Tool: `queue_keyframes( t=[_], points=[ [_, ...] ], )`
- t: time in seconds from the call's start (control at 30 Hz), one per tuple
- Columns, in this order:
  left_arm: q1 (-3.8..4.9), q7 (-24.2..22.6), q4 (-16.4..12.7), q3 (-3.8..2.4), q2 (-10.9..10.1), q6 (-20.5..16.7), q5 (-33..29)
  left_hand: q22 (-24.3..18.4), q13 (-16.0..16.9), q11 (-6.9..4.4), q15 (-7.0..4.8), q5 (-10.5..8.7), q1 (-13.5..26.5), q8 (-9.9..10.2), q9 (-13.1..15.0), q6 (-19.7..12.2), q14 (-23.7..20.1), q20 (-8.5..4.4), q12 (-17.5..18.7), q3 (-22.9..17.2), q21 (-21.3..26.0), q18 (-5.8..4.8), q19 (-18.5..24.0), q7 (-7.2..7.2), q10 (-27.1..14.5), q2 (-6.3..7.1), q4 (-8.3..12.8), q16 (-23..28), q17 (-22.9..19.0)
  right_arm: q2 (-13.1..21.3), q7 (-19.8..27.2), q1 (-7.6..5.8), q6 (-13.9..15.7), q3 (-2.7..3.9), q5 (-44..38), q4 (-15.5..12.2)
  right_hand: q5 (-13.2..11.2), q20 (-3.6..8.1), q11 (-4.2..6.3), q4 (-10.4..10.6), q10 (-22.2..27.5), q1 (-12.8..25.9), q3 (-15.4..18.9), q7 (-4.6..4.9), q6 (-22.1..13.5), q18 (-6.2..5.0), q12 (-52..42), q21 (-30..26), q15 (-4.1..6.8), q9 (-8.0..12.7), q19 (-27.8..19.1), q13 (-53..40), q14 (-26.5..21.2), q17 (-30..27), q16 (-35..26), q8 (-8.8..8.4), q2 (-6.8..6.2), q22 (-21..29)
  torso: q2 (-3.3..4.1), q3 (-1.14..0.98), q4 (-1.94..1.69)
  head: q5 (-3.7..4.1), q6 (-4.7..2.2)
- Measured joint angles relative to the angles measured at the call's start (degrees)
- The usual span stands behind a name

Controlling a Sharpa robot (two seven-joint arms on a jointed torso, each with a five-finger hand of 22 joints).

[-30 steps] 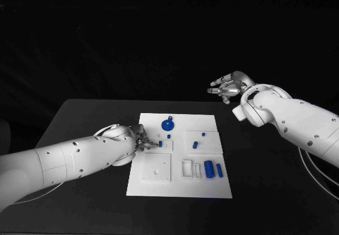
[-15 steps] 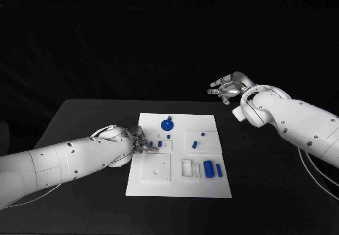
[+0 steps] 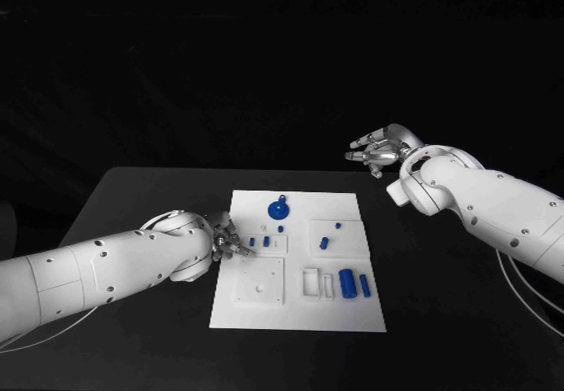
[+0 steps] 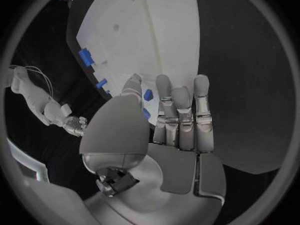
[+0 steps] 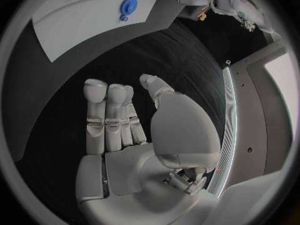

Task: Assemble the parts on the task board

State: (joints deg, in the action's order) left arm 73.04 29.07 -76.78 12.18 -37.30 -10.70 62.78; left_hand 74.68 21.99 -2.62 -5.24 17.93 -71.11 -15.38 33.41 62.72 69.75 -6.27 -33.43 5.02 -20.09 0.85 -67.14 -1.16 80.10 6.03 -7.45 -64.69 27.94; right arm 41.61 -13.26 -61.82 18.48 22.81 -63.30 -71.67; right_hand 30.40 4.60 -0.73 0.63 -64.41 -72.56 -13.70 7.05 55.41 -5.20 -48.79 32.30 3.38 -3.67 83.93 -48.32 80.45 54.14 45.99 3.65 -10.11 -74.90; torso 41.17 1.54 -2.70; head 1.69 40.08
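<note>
Fingers of the left hand (image 3: 231, 241), extended and holding nothing, hover at the task board's (image 3: 341, 314) left edge just beside a small blue part (image 3: 254, 241), while the open right hand (image 3: 378, 147) hangs far off.

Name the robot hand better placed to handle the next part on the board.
Left. The left robot hand is over the board's left edge, beside small blue parts. The right robot hand hangs beyond the table's far edge, holding nothing.
</note>
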Motion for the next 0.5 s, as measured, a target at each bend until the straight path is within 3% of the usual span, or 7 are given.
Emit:
queue_keyframes(
  t=[0.07,0.17,0.23,0.37,0.43,0.47,0.5],
  points=[
    [0.69,-1.5,-1.1,-0.51,-0.9,-0.3,-0.6,-1.2,-2.4,0.88,0.98,1.15,-2.4,1.0,-4.1,-1.6,-2.2,0.78,2.8,0.6,2.5,0.00,1.3,-1.05,-2.8,-1.85,2.9,2.1,-2.1,0.0,0.0,0.05,0.0,0.00,0.0,0.0,0.0,0.00,0.00,0.0,0.0,0.0,0.0,0.00,0.0,0.00,0.0,0.0,0.00,0.0,0.0,0.0,0.0,0.0,0.0,0.00,0.00,0.0,0.00,-0.02,0.02,0.05,-0.13],
    [1.57,-3.7,-2.1,-1.11,-1.8,-1.0,-1.0,-2.5,-5.5,1.51,1.75,3.40,-6.1,2.0,-8.7,-2.3,-4.1,1.52,6.1,0.7,4.7,0.00,2.0,-1.77,-4.8,-2.95,6.3,3.9,-4.0,0.0,0.0,0.11,0.0,0.00,0.0,0.1,0.0,0.00,0.00,0.0,0.0,0.0,0.0,0.00,0.0,0.00,0.0,0.0,0.00,0.0,0.0,0.0,0.0,0.0,0.0,0.00,0.00,0.0,0.00,-0.02,0.04,0.18,-0.41],
    [2.38,-5.8,-2.7,-1.58,-2.5,-1.8,-1.3,-3.4,-9.1,2.26,2.49,3.54,-9.1,3.5,-12.3,-1.9,-5.4,2.19,10.3,-0.9,6.4,0.00,2.7,-2.68,-6.1,-3.59,8.7,5.8,-5.5,0.0,0.1,0.13,0.0,0.00,0.1,0.1,0.0,0.00,0.00,0.0,0.0,0.0,0.0,0.00,0.0,0.00,0.0,0.0,0.00,0.0,0.0,0.0,0.0,0.0,0.0,0.00,0.00,0.0,0.00,-0.02,0.04,0.35,-0.62],
    [3.52,-9.8,-3.4,-2.25,-3.3,-3.9,-1.5,-2.5,-17.7,3.78,3.63,0.84,-12.8,7.3,-20.3,0.3,-6.5,3.14,21.0,-6.9,7.6,0.00,3.7,-4.18,-5.8,-3.85,14.1,8.9,-8.2,0.0,0.2,0.16,0.1,0.00,0.3,0.3,0.0,0.00,0.16,-0.2,0.2,0.0,-0.2,-0.33,0.8,0.00,0.0,-0.9,0.00,0.0,0.0,0.1,0.0,0.0,-0.3,0.00,0.00,0.0,0.04,-0.02,0.04,0.56,-1.04],
    [3.87,-11.7,-3.4,-2.48,-3.3,-5.0,-1.5,-1.2,-18.3,4.22,3.84,-1.01,-12.8,8.5,-22.4,1.3,-6.7,3.41,23.8,-8.8,7.6,0.01,4.8,-4.29,-5.3,-3.84,15.5,10.8,-9.5,0.0,0.3,0.17,0.1,0.00,0.3,0.4,0.0,0.00,0.23,-0.4,0.2,0.0,-0.4,-0.21,1.1,0.01,0.5,-2.4,0.06,0.0,0.0,0.5,-0.1,-0.1,-0.5,0.00,0.00,0.0,0.08,-0.02,0.05,0.61,-1.31],
    [4.07,-12.9,-3.4,-2.61,-3.3,-6.0,-1.3,-1.0,-18.4,4.44,3.86,-3.36,-12.5,8.8,-23.2,1.9,-6.7,3.71,24.8,-9.4,7.9,0.01,5.1,-4.16,-5.1,-4.12,15.7,11.8,-10.2,0.0,0.4,0.18,0.2,0.00,0.4,0.5,0.0,0.00,0.23,-0.4,0.2,0.0,-0.4,-0.25,1.4,0.01,0.9,-3.6,0.24,0.0,0.0,0.8,-0.2,-0.2,-0.8,0.00,0.00,0.0,0.09,-0.02,0.05,0.62,-1.41],
    [4.18,-13.8,-3.3,-2.67,-3.3,-6.7,-1.0,-1.2,-18.4,4.49,4.18,-7.28,-11.8,9.2,-23.9,2.2,-6.6,4.04,25.8,-9.5,8.7,0.01,5.4,-4.03,-5.1,-4.34,15.6,13.2,-11.0,0.0,0.5,0.18,0.2,0.00,0.5,0.5,0.0,0.01,0.23,-0.6,0.2,0.0,-0.6,-0.29,1.6,0.03,1.6,-6.9,0.32,0.0,0.0,1.5,-0.3,-0.7,-1.5,0.00,0.00,0.0,0.11,-0.02,0.05,0.63,-1.55]
  ],
)
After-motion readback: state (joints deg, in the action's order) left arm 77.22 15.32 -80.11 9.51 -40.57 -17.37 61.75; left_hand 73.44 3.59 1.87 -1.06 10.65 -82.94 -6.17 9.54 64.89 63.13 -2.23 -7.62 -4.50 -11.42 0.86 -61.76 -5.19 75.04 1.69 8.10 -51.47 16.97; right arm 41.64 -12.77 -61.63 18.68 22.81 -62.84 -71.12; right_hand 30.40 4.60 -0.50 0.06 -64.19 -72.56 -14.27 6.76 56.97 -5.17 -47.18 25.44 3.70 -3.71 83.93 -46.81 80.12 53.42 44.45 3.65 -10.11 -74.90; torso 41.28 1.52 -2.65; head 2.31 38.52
